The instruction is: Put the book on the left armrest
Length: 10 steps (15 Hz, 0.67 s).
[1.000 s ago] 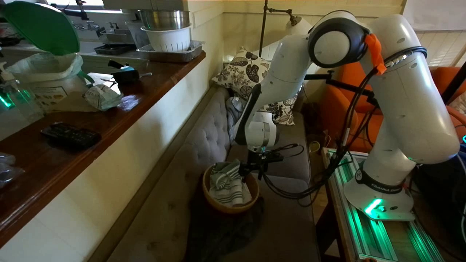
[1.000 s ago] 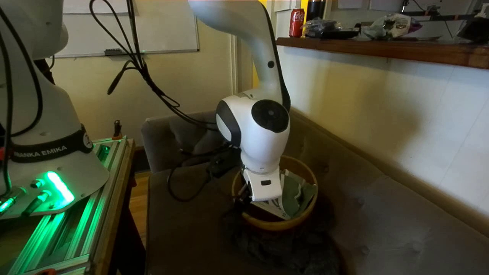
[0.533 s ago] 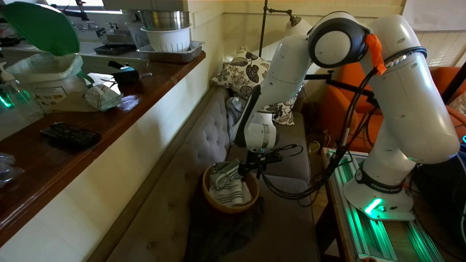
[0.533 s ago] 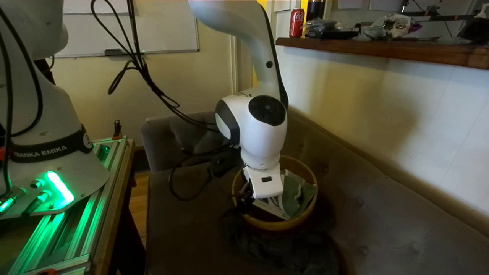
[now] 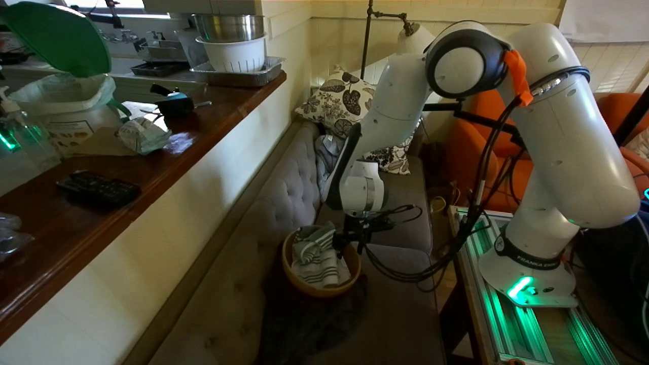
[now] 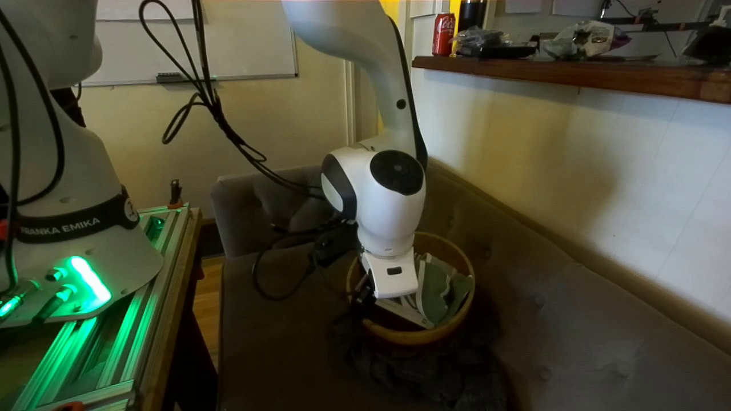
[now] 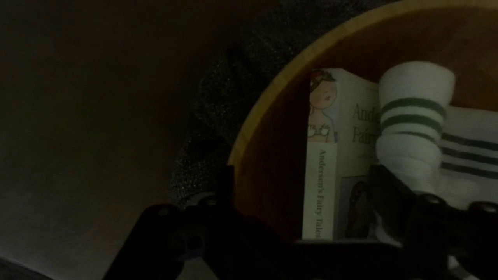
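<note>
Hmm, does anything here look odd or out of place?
One thing, perhaps: a book sits in a round bowl on the sofa, partly hidden by a striped towel, hardly usual storage for reading. I see nothing spilled or damaged.

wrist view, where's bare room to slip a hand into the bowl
Bare space shows between the pale rectangular paper book and the left wall of the round tan wooden bowl. Crowded: lower in the picture, by the black fingers, and rightward, where green-striped white cloth hides part of the cover.
</note>
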Tool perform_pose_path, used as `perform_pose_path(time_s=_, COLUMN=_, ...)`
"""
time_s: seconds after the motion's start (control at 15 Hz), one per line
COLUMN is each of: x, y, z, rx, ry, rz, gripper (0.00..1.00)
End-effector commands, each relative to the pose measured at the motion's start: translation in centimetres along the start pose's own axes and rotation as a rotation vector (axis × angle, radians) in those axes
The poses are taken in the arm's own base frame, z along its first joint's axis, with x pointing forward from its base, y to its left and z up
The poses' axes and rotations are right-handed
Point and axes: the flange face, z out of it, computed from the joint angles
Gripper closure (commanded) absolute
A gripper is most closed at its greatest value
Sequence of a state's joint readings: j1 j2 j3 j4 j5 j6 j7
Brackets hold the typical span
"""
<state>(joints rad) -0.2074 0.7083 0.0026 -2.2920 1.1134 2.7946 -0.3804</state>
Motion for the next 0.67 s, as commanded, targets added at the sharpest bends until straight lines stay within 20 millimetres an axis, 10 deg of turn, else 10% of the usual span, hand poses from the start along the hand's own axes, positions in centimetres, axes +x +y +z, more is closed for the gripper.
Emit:
perform_pose_path(time_s=0.0, x=0.1, y=-1.5, z=1.3, rx=0.031, ry=0.010, rz=0.013, gripper=0.13)
perform_pose_path(time_s=0.6, x=2.1, y=-2.3, z=2.5, rx=0.039, ry=0.024, rz=0.035, gripper=0.61)
